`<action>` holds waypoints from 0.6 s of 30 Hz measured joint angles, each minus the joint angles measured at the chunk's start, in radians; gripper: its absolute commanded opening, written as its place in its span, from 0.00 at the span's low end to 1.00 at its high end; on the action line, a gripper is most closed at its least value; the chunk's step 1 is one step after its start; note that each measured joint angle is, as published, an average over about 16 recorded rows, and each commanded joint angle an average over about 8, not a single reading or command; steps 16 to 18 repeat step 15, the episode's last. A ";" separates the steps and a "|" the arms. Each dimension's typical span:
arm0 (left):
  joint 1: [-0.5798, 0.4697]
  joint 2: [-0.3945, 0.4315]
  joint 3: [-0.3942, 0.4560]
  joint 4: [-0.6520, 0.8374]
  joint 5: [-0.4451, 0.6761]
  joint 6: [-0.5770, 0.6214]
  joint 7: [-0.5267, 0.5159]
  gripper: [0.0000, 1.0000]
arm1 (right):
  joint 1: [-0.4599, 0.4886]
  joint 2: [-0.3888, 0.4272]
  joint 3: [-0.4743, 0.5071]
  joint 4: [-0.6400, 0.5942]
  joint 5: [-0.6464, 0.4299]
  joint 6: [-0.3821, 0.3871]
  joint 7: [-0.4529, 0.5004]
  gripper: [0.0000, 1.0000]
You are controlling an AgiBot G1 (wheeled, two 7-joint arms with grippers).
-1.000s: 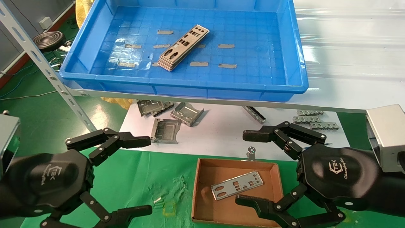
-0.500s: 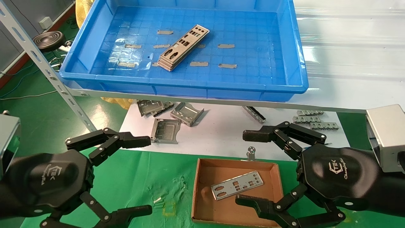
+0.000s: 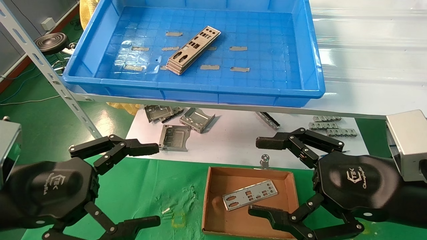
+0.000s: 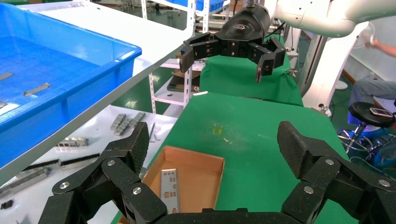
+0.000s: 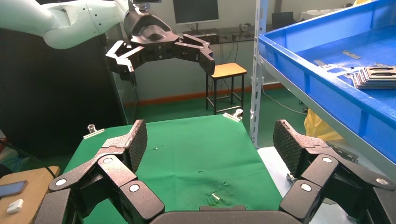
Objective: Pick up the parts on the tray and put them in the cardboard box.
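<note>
Parts (image 3: pixel 192 50) lie stacked in the tray (image 3: pixel 300 90), well beyond both wide-spread, empty hands (image 3: pixel 151 183) (image 3: pixel 258 176).

head view downward, wrist views low, facing, sharing green cloth

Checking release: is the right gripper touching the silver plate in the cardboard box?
Apart. Head view: right gripper, jaws open, holds nothing; flat silver metal plate lies alone.

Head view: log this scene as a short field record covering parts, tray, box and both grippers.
tray: blue, on the shelf
parts in tray: one angled stack
cardboard box: on the green cloth
part in box: one, lying flat
left gripper: open, empty, above the cloth
right gripper: open, empty, beside the box
brackets: loose, on the white sheet under the shelf
</note>
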 measured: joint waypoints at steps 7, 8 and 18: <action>0.000 0.000 0.000 0.000 0.000 0.000 0.000 1.00 | 0.000 0.000 0.000 0.000 0.000 0.000 0.000 1.00; 0.000 0.000 0.000 0.000 0.000 0.000 0.000 1.00 | 0.000 0.000 0.000 0.000 0.000 0.000 0.000 1.00; 0.000 0.000 0.000 0.000 0.000 0.000 0.000 1.00 | 0.000 0.000 0.000 0.000 0.000 0.000 0.000 1.00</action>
